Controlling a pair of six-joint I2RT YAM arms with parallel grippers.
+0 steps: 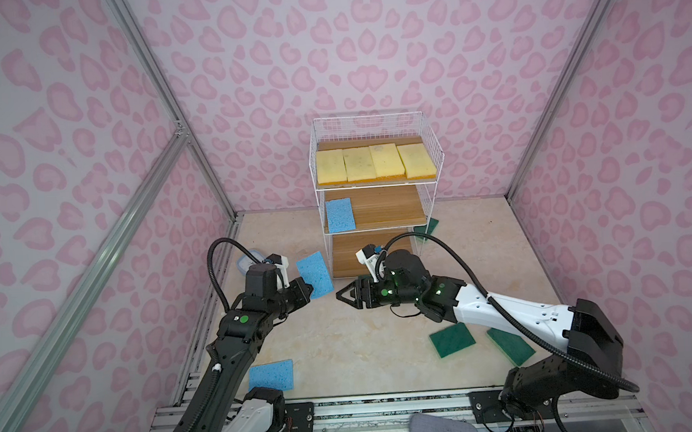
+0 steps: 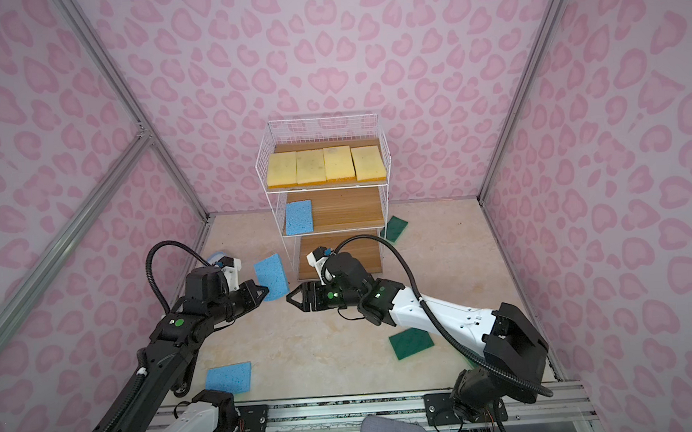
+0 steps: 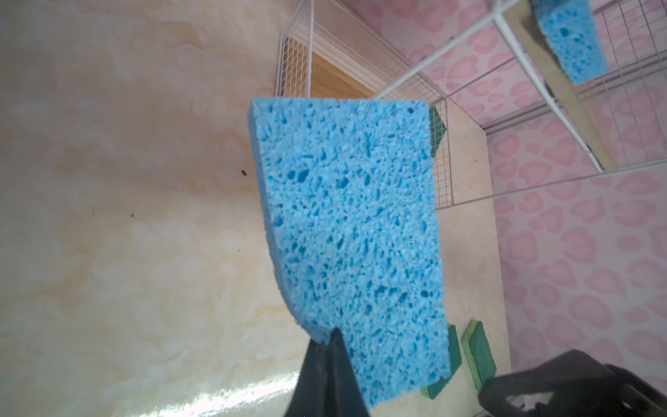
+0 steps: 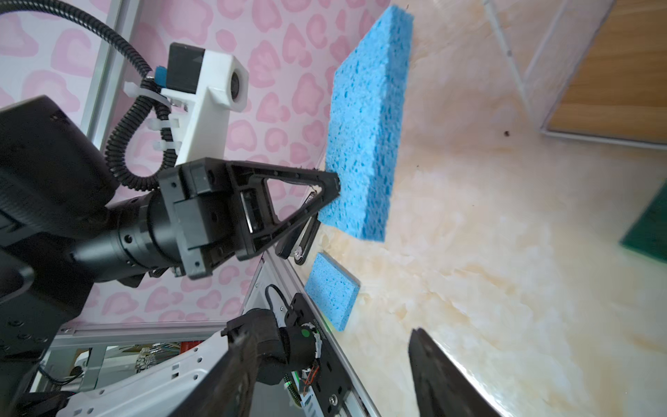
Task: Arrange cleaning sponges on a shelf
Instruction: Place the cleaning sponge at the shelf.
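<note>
The left gripper [image 1: 307,290] pinches one edge of a light blue sponge [image 1: 315,272], holding it off the table [image 1: 343,347] just left of the shelf [image 1: 393,212]. The right gripper [image 1: 341,296] faces it, jaws apart and empty. Another blue sponge [image 1: 340,215] lies on the shelf's middle board.

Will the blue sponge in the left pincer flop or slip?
Probably fairly stiff: the sponge holds nearly flat, slightly bowed, from an edge pinch by the left pincer. Likely light, since that small pinch carries it. Its porous face should resist slipping.

Pink-spotted walls [image 1: 367,41], marbled tabletop [image 1: 363,346]; small pale-blue object [image 1: 243,265] (half hidden)
</note>
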